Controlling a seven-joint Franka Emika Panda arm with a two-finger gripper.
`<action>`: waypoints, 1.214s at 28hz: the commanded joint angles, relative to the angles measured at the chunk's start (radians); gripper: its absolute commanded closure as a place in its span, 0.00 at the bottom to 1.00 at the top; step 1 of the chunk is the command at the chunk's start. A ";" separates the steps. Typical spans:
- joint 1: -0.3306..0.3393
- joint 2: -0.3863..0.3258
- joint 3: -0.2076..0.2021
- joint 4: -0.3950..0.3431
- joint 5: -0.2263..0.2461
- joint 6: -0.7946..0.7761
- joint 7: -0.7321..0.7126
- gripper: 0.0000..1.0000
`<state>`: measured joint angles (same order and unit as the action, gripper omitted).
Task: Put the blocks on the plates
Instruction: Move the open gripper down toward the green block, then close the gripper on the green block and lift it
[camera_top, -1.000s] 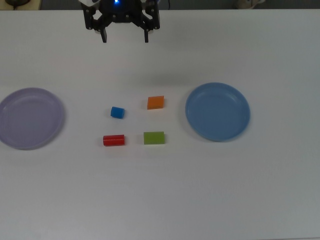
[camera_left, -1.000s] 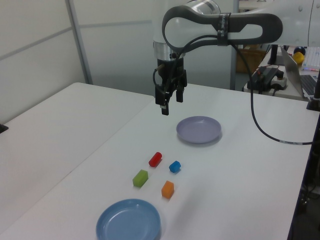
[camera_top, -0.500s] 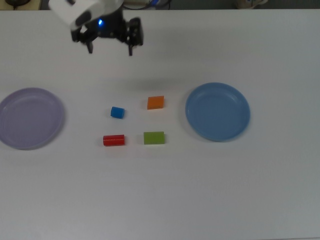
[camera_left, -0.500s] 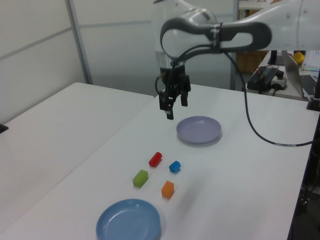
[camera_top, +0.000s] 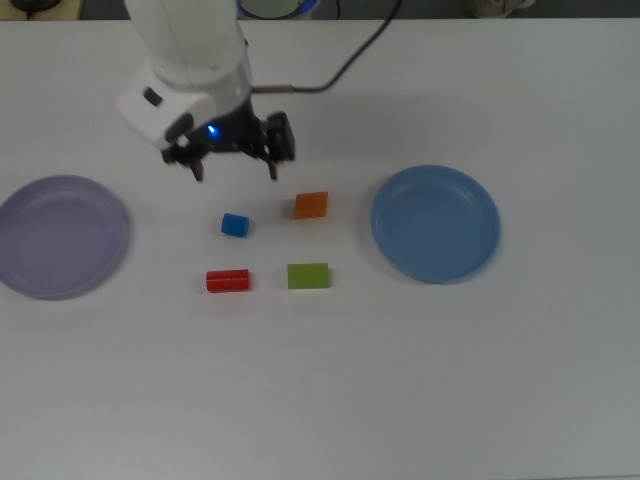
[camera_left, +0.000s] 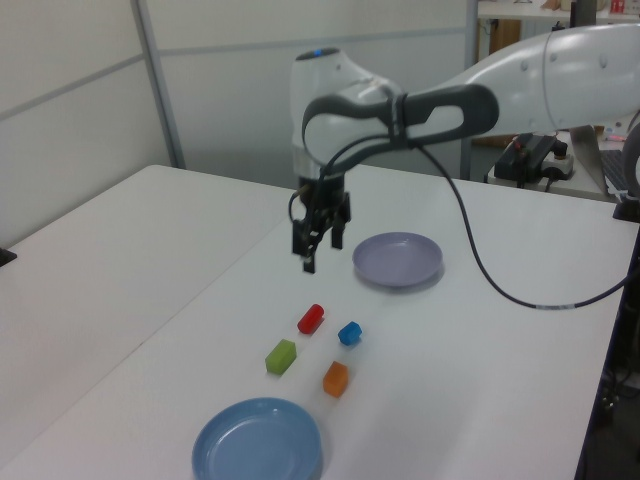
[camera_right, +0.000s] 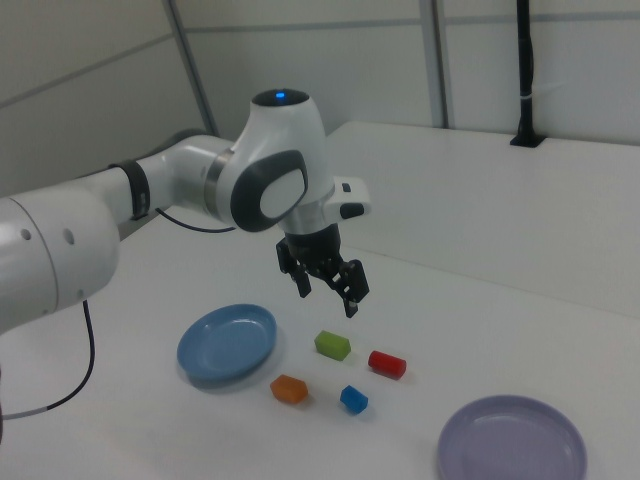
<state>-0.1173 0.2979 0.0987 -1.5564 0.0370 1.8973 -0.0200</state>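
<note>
The gripper hung spread wide and empty above the white worktop, while the green block, orange block, red block and blue cube lay on it between the lavender plate and blue plate.

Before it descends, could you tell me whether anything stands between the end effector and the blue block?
Nothing visible does. The end effector hangs open above the table, and the blue block lies just beyond it with bare table between; the orange block sits off to the top view's right.
</note>
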 joint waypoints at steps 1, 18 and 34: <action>0.040 0.032 -0.007 -0.060 0.023 0.127 0.057 0.00; 0.145 0.187 -0.007 -0.096 -0.112 0.333 0.239 0.00; 0.177 0.265 -0.011 -0.064 -0.147 0.434 0.351 0.00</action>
<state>0.0478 0.5392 0.1006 -1.6499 -0.0864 2.3040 0.2827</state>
